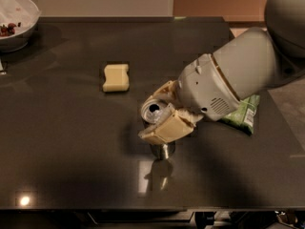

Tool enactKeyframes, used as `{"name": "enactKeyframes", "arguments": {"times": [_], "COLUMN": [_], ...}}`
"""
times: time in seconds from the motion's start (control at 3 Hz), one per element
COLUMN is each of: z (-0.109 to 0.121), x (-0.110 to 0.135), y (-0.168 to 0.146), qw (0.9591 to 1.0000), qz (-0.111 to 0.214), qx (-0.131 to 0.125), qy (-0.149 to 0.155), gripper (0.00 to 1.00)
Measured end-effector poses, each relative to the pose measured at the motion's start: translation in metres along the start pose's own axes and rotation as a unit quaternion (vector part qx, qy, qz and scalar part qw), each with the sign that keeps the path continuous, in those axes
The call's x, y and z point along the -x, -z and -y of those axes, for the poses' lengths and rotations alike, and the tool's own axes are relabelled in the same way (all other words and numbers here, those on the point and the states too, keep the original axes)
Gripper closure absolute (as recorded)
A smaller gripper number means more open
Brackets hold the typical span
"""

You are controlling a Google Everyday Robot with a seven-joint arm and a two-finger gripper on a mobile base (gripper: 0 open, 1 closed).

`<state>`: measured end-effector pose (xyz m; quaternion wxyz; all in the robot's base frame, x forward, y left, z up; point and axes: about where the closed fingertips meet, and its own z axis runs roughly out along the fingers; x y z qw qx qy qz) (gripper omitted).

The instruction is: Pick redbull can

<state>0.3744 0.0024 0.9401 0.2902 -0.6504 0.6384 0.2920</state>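
The redbull can (159, 147) is a slim silvery can with a shiny top and a pull-tab hole. It is near the middle of the dark table (71, 142). My gripper (159, 112) has one finger on each side of the can's upper part and is shut on it. The can looks raised a little above the table, with its reflection under it. The near finger (167, 129) hides the can's middle.
A yellow sponge (116, 77) lies to the can's upper left. A green snack bag (244, 114) lies on the right, partly under my arm. A white bowl (14, 18) with food stands at the far left corner. The table's front edge runs along the bottom.
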Motion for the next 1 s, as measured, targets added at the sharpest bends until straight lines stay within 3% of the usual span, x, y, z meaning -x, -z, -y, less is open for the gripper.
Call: {"name": "enactKeyframes", "arguments": {"times": [0.33,0.67,1.0], "z": [0.009,0.021,0.021], "x": [0.025,0.066,0.068], "y": [0.034,0.083,0.085], "qw": [0.9999,0.9993,0.9992], "qz": [0.006,0.025,0.025], "qx": [0.003,-0.001,-0.003], "qy": [0.01,0.027,0.03], "gripper": [1.0,1.0,1.0]}}
